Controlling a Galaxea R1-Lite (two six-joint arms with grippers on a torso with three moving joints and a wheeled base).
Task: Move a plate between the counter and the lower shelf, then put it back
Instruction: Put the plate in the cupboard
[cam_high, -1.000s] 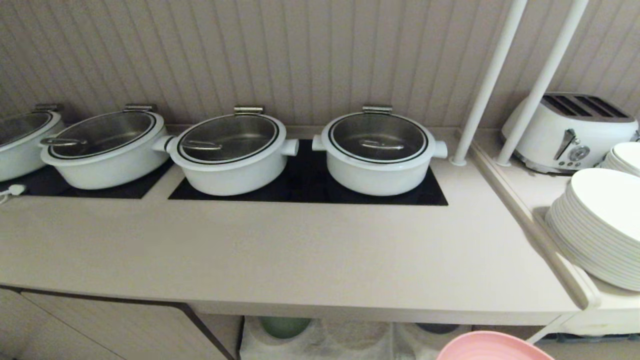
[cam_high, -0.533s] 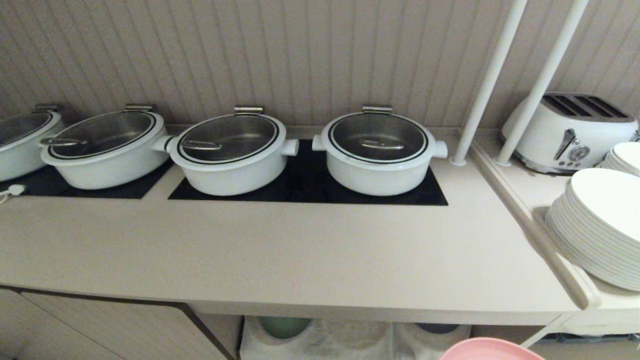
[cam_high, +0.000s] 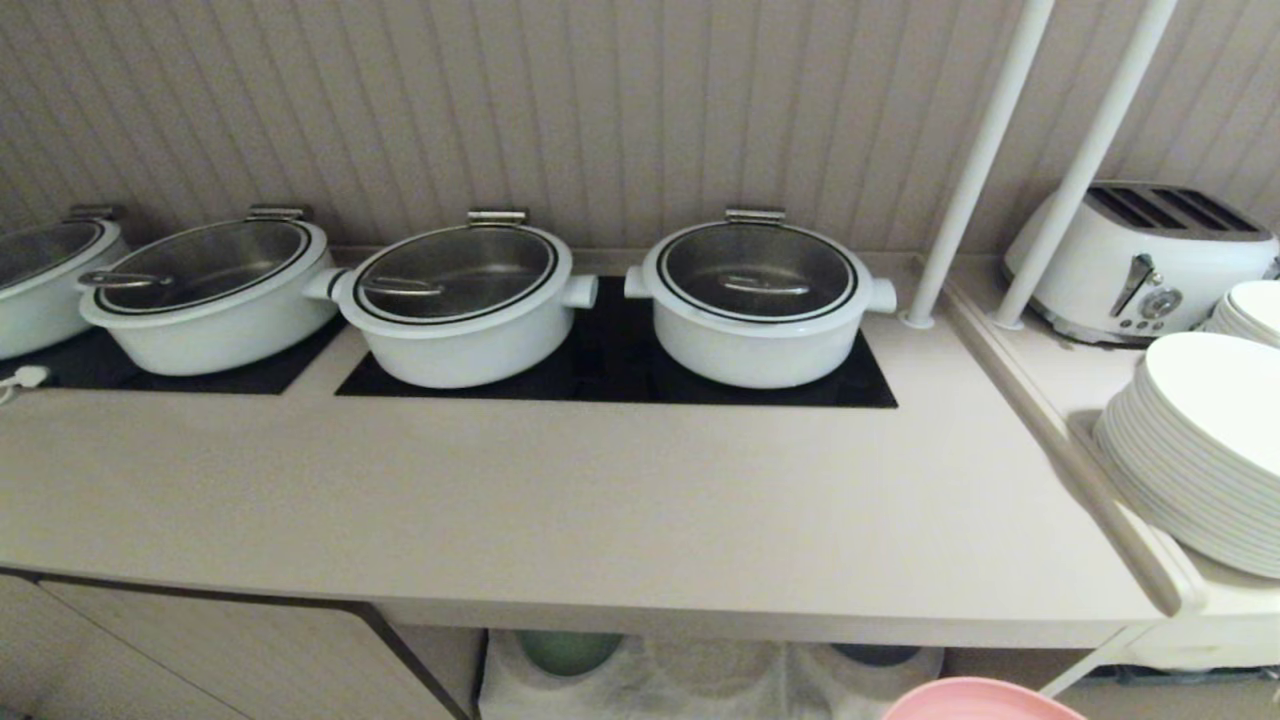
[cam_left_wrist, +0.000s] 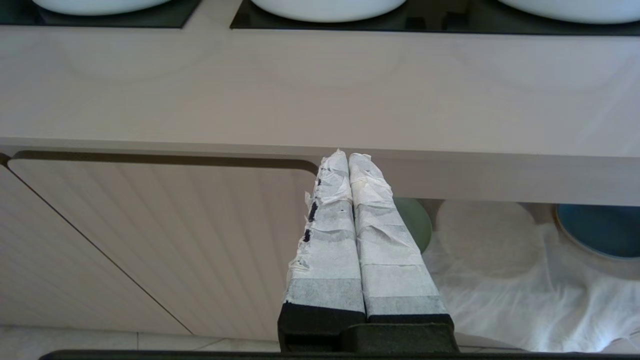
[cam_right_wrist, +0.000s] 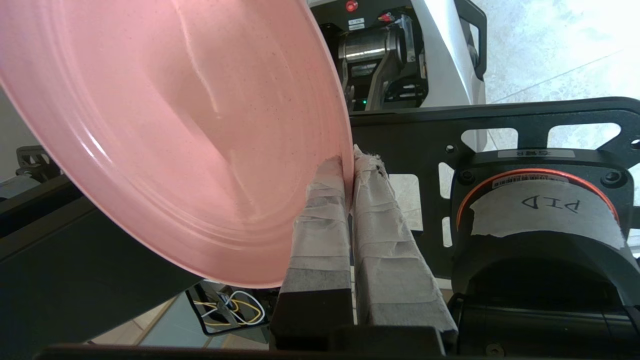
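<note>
Right gripper (cam_right_wrist: 350, 165) is clamped on the rim of the pink plate (cam_right_wrist: 175, 130), its tape-wrapped fingers (cam_right_wrist: 320, 220) pinching the edge. From the head camera only a sliver of that plate (cam_high: 980, 700) peeks up at the bottom right, below and in front of the counter (cam_high: 600, 500). Left gripper (cam_left_wrist: 348, 157) hangs in front of the cabinet door (cam_left_wrist: 165, 240), fingers pressed together on nothing.

On the beige counter, four white pots (cam_high: 757, 305) with glass lids sit on black hob panels (cam_high: 620, 380) against a ribbed wall. To the right, past two white poles (cam_high: 975, 165), stand a white toaster (cam_high: 1140, 265) and a leaning stack of white plates (cam_high: 1190, 450).

Under the counter's front edge lies the lower shelf (cam_left_wrist: 500, 280), lined with wrinkled white cloth. The left wrist camera shows it best: a green plate (cam_left_wrist: 417, 222) at one end, a blue plate (cam_left_wrist: 600, 230) at the other, a round cream plate on the cloth between them. The right wrist camera alone shows the robot's own base and pale floor behind the plate.
</note>
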